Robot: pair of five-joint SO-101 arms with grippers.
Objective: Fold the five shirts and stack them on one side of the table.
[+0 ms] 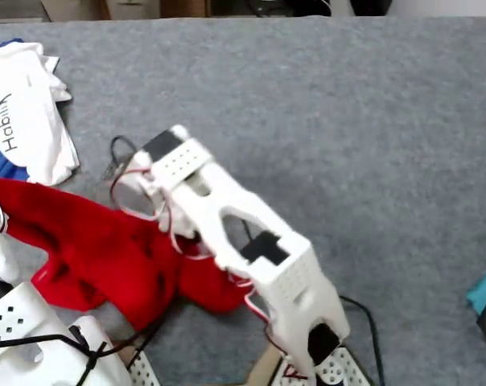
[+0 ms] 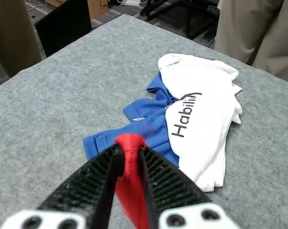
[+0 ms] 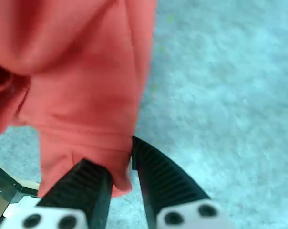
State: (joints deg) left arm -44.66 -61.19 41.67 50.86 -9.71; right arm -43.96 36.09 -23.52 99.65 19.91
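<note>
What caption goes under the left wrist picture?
Left gripper pinches the red shirt; white shirt lies on blue shirt on the table.

I see my right gripper (image 3: 118,164) with the hem corner of the red shirt (image 3: 82,81) pinched between its black jaws, grey table (image 3: 220,86) showing just beside the cloth

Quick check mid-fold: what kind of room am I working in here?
Probably an office or lab: a grey felt-covered table, cardboard boxes on the floor and rolling chair bases behind it.
</note>
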